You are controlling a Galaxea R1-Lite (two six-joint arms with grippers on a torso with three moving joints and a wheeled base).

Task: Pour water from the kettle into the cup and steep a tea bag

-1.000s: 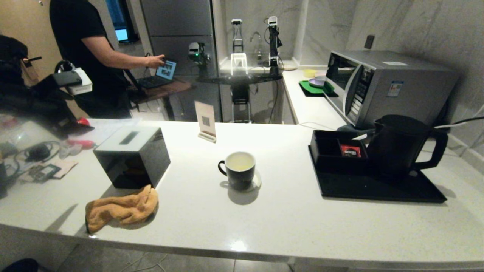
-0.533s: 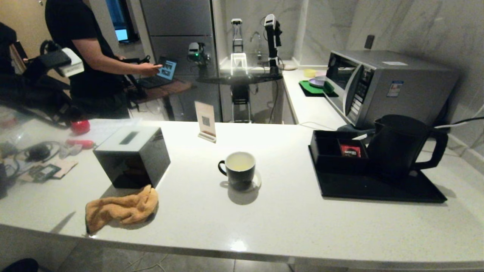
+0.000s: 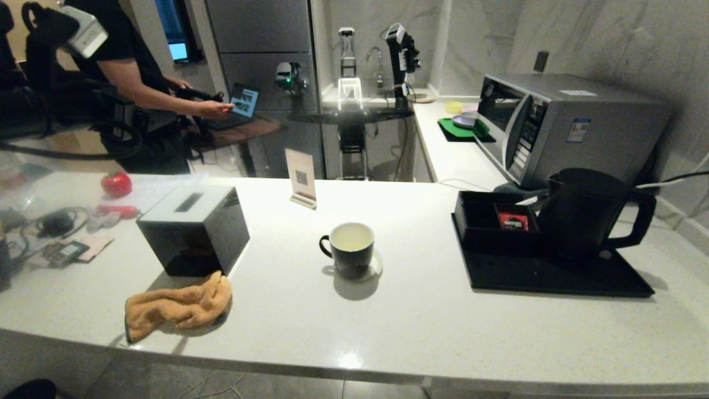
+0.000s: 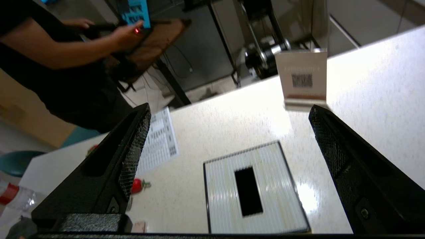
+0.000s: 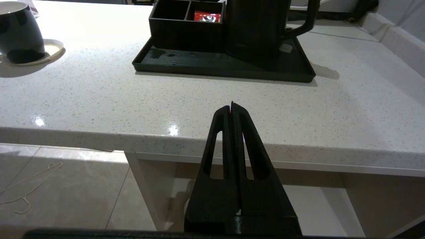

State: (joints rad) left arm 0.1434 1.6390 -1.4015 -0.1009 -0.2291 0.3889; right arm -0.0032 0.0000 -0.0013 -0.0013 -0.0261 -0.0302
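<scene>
While my left gripper (image 4: 229, 113) hung wide apart above the tissue box (image 4: 254, 187), my right gripper (image 5: 232, 105) sat pressed together higher than the counter (image 5: 199, 99) edge.

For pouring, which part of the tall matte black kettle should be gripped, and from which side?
Probably the big loop handle of the tall matte black kettle: it sticks out toward the robot's right, away from the spout, so approach from the right.

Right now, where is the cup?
In the head view the cup stands on a small saucer mid-counter, between the black tissue box on its left and the black tray on its right.
</scene>
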